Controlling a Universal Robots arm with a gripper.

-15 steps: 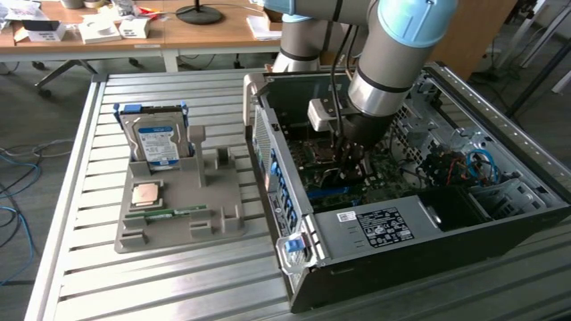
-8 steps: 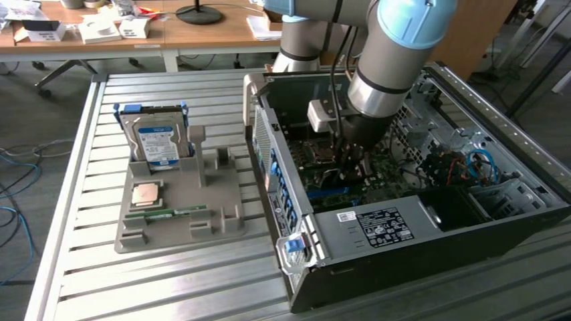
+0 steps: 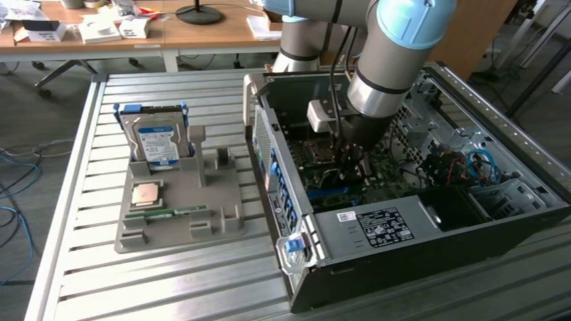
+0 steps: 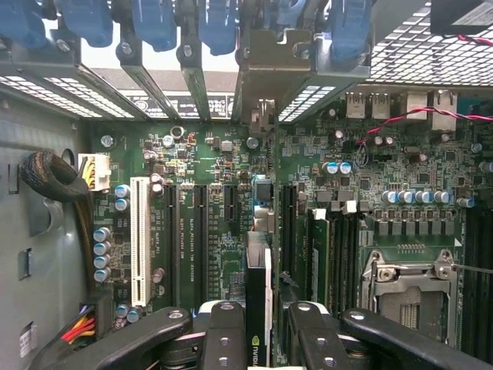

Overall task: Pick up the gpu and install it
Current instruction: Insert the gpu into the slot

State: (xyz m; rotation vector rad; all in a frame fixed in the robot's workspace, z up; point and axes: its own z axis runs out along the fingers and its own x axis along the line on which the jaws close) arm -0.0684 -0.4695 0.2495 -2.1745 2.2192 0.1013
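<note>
gripper clamped on the gpu, card held edge-on just above the motherboard slots inside the open computer case. hard drive stands in the grey holder beside it.

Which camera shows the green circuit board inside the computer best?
The wrist view: the green circuit board lies face-on, its slots and chips plain. The exterior view catches a slanted strip of it inside the case, partly behind the arm.

The arm reaches steeply down, its tool pointing downward, fingers clamped on the gpu
</note>
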